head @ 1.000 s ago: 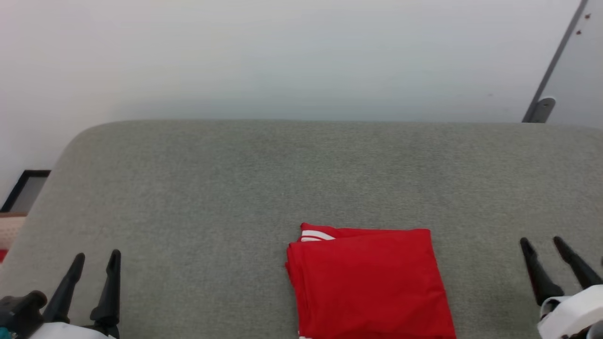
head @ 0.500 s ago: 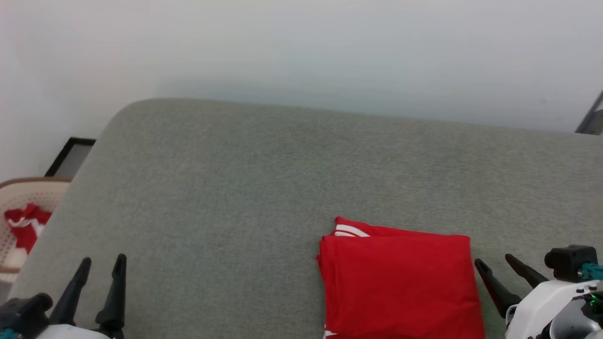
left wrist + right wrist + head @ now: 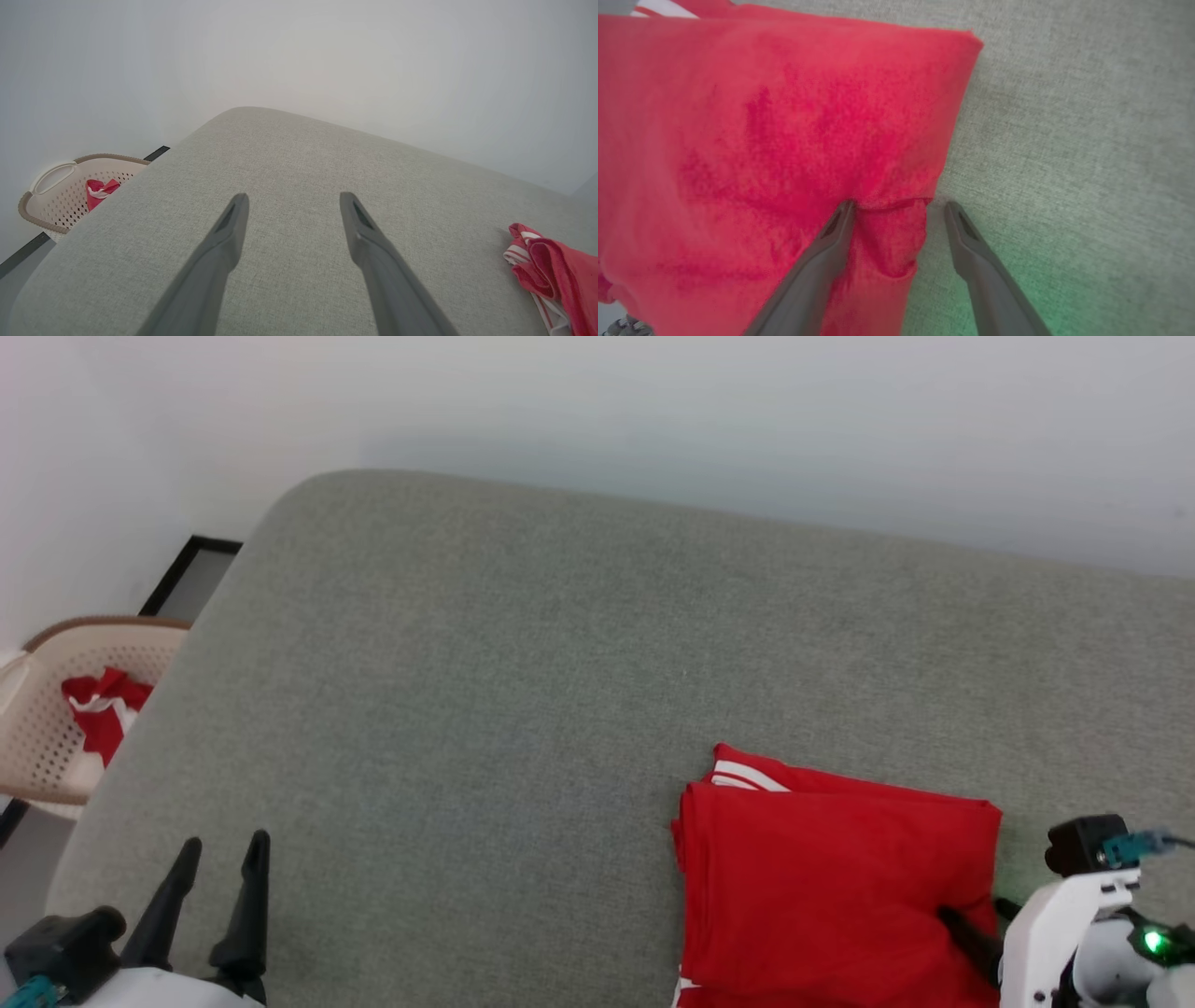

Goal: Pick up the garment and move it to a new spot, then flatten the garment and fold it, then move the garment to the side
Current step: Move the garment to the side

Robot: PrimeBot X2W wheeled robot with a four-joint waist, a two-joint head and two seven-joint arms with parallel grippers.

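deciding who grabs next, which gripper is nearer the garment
Right. The right gripper straddles the garment's right edge, one finger on it. The left gripper hangs open over bare cushion, far to its left.

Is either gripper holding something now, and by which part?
Nothing is held. The right gripper is open, fingers astride an edge of the folded garment; the left gripper is open over the cushion.
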